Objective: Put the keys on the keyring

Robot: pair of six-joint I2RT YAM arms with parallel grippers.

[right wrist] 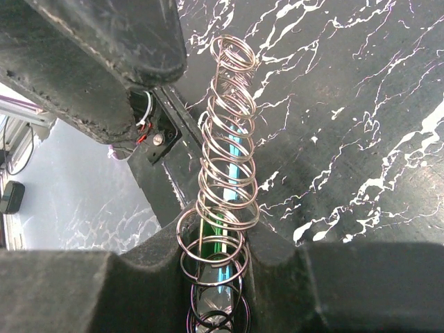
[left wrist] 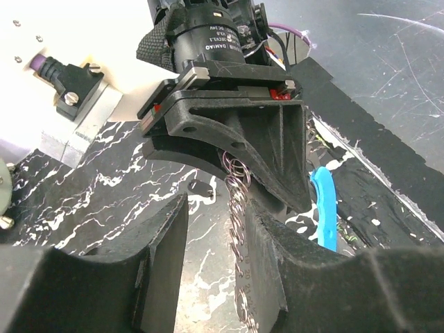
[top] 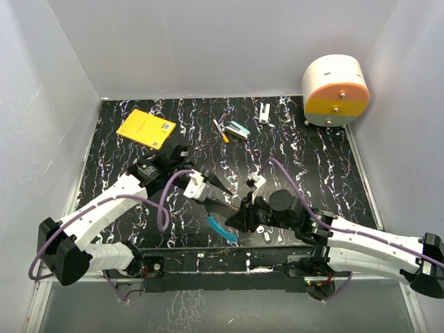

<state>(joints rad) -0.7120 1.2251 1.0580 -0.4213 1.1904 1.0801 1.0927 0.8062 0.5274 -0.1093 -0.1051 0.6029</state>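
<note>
Table (top: pixel 312 173) centre, edges distant: keyring (right wrist: pixel 227 132) between left tool (left wrist: pixel 215 215), right tool (right wrist: pixel 215 246)

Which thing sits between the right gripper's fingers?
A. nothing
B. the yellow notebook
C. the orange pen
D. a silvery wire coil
D: in the right wrist view the wire coil rises from the right gripper, with a finger close on each side of it.

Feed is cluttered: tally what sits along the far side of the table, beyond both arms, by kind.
yellow notepad: 1
orange-and-white pen: 1
teal-and-white block: 1
small white piece: 1
white drum with orange-and-yellow face: 1
Total: 5
</note>
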